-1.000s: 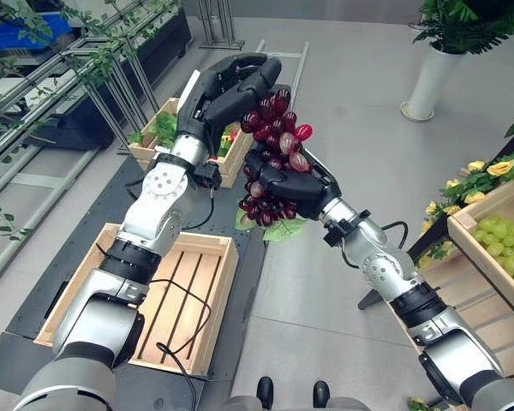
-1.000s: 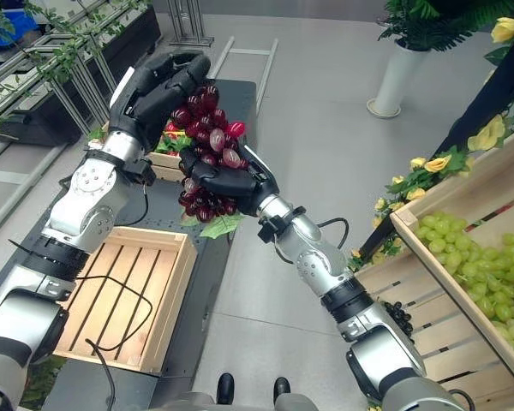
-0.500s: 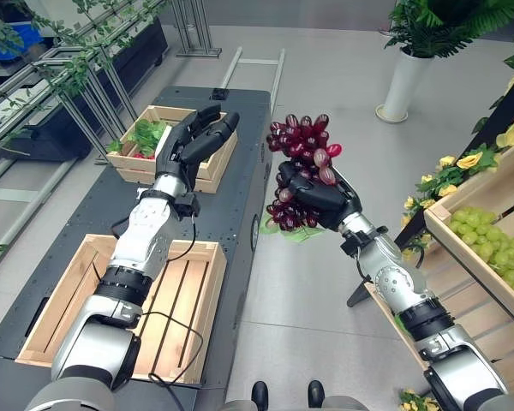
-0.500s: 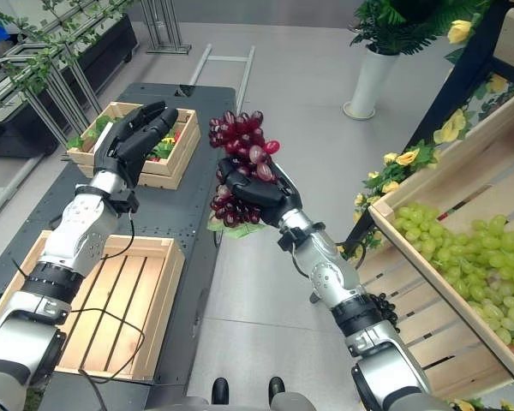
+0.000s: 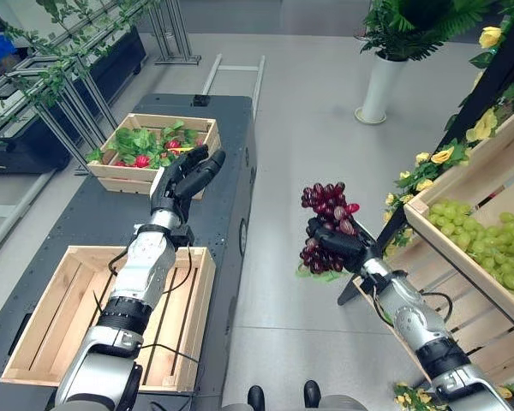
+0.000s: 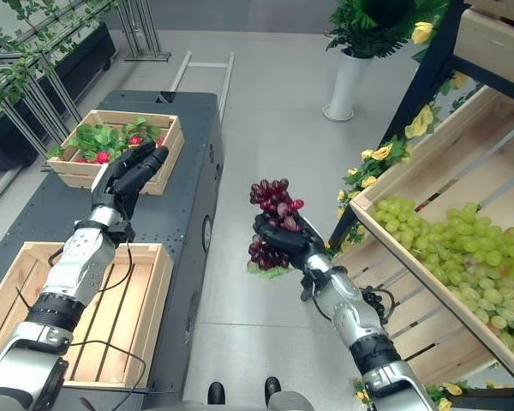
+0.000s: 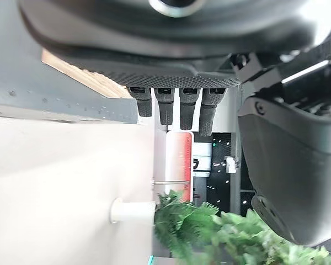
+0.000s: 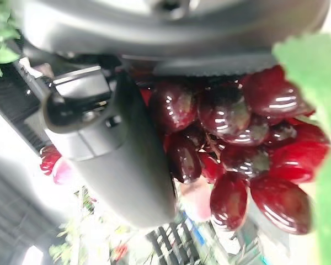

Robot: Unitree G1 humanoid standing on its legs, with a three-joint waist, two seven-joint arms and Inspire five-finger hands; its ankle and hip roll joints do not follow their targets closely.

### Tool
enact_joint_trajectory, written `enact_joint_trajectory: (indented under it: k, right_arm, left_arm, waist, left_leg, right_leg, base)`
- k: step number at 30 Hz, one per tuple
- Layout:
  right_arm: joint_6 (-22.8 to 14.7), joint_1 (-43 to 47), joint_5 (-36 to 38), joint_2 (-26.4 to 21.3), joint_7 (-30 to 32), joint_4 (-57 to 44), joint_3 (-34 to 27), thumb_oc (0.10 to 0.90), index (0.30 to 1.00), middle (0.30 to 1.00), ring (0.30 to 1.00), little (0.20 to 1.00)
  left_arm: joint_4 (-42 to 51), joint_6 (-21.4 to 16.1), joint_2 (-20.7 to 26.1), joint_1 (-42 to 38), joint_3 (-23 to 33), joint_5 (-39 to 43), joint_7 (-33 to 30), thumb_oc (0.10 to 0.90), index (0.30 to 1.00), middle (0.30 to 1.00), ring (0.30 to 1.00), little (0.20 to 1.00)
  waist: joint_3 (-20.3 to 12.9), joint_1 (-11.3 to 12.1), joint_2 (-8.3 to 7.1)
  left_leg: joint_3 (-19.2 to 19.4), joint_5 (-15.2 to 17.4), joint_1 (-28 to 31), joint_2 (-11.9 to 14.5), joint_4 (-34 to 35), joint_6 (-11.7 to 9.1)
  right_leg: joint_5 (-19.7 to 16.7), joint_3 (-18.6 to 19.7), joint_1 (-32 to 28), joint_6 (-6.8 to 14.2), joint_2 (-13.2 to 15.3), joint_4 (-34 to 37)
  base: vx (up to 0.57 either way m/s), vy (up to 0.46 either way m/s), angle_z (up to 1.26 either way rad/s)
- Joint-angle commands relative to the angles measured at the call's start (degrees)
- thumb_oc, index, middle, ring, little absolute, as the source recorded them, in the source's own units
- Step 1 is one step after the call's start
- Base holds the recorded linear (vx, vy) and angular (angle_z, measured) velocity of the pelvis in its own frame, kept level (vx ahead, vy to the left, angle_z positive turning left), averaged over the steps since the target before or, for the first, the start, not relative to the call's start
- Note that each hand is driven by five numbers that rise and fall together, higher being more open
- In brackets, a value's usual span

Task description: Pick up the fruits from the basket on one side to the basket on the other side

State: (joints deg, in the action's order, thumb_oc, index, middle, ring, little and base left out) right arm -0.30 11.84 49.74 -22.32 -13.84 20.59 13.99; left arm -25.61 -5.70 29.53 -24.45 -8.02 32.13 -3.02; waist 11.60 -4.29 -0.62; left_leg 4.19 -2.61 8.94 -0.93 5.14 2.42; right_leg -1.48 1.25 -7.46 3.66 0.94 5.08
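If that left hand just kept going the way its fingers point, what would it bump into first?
Probably nothing close by: the left hand points its straight fingers up the dark table toward the wooden crate of greens, but it would pass well above the rim.

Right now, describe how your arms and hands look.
Both arms are silver-grey shells with black joint rings. Each ends in a dark hand: the left hand has a finely dotted palm, and the right hand has a smooth, rounded thumb.
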Motion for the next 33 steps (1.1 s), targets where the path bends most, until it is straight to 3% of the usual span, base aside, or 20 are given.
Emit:
enact_joint_trajectory:
  k: [1,10,14,19,27,31,33]
  right_arm:
    - [-5.03,0.96,-2.62,-0.10,-4.64,-4.37,-3.38,0.400,0.300,0.300,0.300,0.300]
    - [-5.35,-8.41,-4.76,2.04,-4.42,-5.26,-4.32,0.400,0.300,0.300,0.300,0.300]
    - [-6.15,-11.26,-6.50,3.81,-1.74,-4.89,-4.53,0.400,0.300,0.300,0.300,0.300]
    - [-8.20,-13.98,-5.64,5.79,1.99,-3.82,-5.51,0.400,0.300,0.300,0.300,0.300]
    - [-12.59,-13.29,-5.21,6.42,7.03,-0.14,-5.08,0.400,0.300,0.300,0.300,0.300]
    - [-14.91,-11.61,-6.42,5.70,11.72,0.81,-5.15,0.400,0.300,0.300,0.300,0.300]
    - [-16.77,-8.57,-7.36,3.60,14.55,1.63,-5.75,0.400,0.300,0.300,0.300,0.300]
  left_arm:
    - [-1.22,-8.60,-2.00,-0.23,0.76,-4.86,-0.39,0.800,0.900,0.900,0.900,0.900]
    - [0.03,-11.97,-9.45,13.14,-2.46,-9.18,-2.26,0.800,0.900,0.900,0.900,0.900]
    - [-0.63,-10.61,-11.64,18.29,-2.29,-6.95,-3.40,0.800,0.900,0.900,0.900,0.900]
    - [-0.70,-9.43,-11.64,23.80,-6.53,-10.40,-0.82,0.800,0.900,0.900,0.900,0.900]
    - [-1.22,-7.98,-9.89,24.04,-9.68,-10.24,-0.92,0.800,0.900,0.900,0.900,0.900]
    - [-0.23,-7.81,-8.50,22.45,-10.47,-9.41,-1.29,0.800,0.900,0.900,0.900,0.900]
    - [0.16,-8.00,-7.28,19.20,-11.29,-9.44,-2.01,0.800,0.900,0.900,0.900,0.900]
  waist:
    - [-7.14,-0.81,0.30]
    - [-5.57,-0.91,-1.05]
    - [-4.99,-0.80,-1.76]
    - [-3.99,-0.79,-2.51]
    - [-2.37,-1.01,-2.11]
    - [0.68,-0.94,-1.56]
    - [4.29,-0.92,-1.68]
  left_leg:
    - [-0.32,6.23,-0.56,-1.48,-0.14,-1.07]
    - [1.18,6.51,-0.03,-1.24,-0.14,-0.52]
    - [1.87,6.58,0.13,-1.13,-0.14,-0.37]
    - [2.61,6.55,-0.16,-1.00,-0.14,-0.06]
    - [3.35,6.41,-0.50,-0.98,-0.14,0.36]
    - [3.50,5.98,-3.14,-0.73,-2.50,0.83]
    - [3.67,6.74,-7.68,-0.87,-7.60,1.06]
  right_leg:
    - [1.00,-2.09,0.66,-0.65,-1.31,-0.08]
    - [0.39,-0.87,0.71,-0.52,-1.88,-0.08]
    - [-0.01,-0.68,0.76,-0.46,-2.07,-0.08]
    - [-0.76,-0.74,1.30,-0.06,-2.19,-0.08]
    - [-1.18,-0.76,2.01,0.30,-2.06,-0.61]
    - [0.91,-1.02,6.45,-0.05,-1.91,-7.49]
    - [1.89,-0.96,10.42,-0.41,-2.05,-11.87]
  base:
    - [0.01,-0.005,-0.08]
    - [0.02,-0.023,-0.15]
    - [0.02,-0.033,-0.08]
    - [0.00,-0.039,-0.10]
    - [0.01,-0.005,-0.02]
    - [-0.07,-0.032,-0.03]
    - [-0.26,-0.068,-0.09]
